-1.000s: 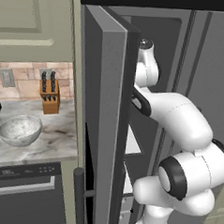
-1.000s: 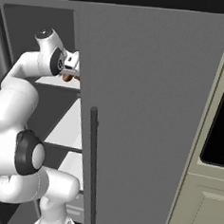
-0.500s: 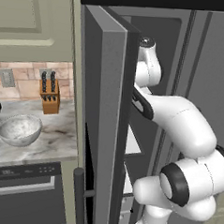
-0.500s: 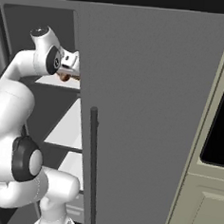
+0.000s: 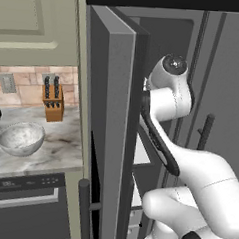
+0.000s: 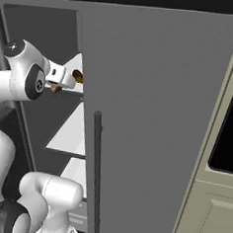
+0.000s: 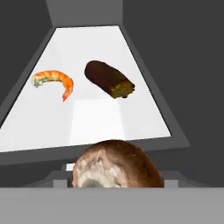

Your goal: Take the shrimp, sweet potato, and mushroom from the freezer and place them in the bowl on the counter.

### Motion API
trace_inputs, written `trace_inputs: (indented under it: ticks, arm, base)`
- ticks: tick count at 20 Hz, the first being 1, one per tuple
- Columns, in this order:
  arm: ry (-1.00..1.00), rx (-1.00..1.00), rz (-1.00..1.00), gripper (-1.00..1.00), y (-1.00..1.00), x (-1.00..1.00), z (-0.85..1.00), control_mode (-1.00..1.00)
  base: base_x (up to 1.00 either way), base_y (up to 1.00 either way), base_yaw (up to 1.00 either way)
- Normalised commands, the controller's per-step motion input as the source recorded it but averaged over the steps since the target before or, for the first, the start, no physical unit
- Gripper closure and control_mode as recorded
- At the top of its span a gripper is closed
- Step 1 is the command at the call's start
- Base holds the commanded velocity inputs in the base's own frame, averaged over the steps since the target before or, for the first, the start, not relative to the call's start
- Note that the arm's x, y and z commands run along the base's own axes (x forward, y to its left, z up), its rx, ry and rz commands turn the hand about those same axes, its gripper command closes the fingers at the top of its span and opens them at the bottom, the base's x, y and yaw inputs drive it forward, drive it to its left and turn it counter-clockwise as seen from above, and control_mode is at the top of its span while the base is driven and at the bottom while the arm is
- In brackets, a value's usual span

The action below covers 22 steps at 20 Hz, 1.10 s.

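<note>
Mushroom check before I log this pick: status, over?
Gripper closed on mushroom, just off the freezer shelf. Shrimp and sweet potato remain there. Path clear.

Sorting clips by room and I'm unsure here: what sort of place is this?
A home kitchen, rendered: a marbled counter with a bowl and knife block, and an open freezer holding a shrimp.

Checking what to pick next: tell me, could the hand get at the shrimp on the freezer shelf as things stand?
Probably not yet: the shrimp lies bare on the shelf, but the mushroom sits right at the hand.
</note>
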Motion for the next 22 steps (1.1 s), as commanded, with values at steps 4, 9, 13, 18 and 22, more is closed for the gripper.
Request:
trace_inputs:
  ticks: [4,9,13,18,22]
  arm:
    - [-0.01,0.00,0.01,1.00,-0.15,-0.84,0.27,-1.00]
    - [0.13,0.00,0.04,1.00,-0.03,-0.80,0.44,-1.00]
    - [0.22,0.00,0.04,1.00,0.00,-0.88,0.31,-1.00]
    - [0.18,0.00,0.04,1.00,-0.16,-0.83,0.05,-1.00]
    - [0.03,0.00,0.05,1.00,-0.18,-0.63,-0.04,-1.00]
  base:
    - [0.00,0.00,0.00]
    - [0.00,0.00,0.00]
    - [0.00,0.00,0.00]
    - [0.00,0.00,0.00]
    - [0.00,0.00,0.00]
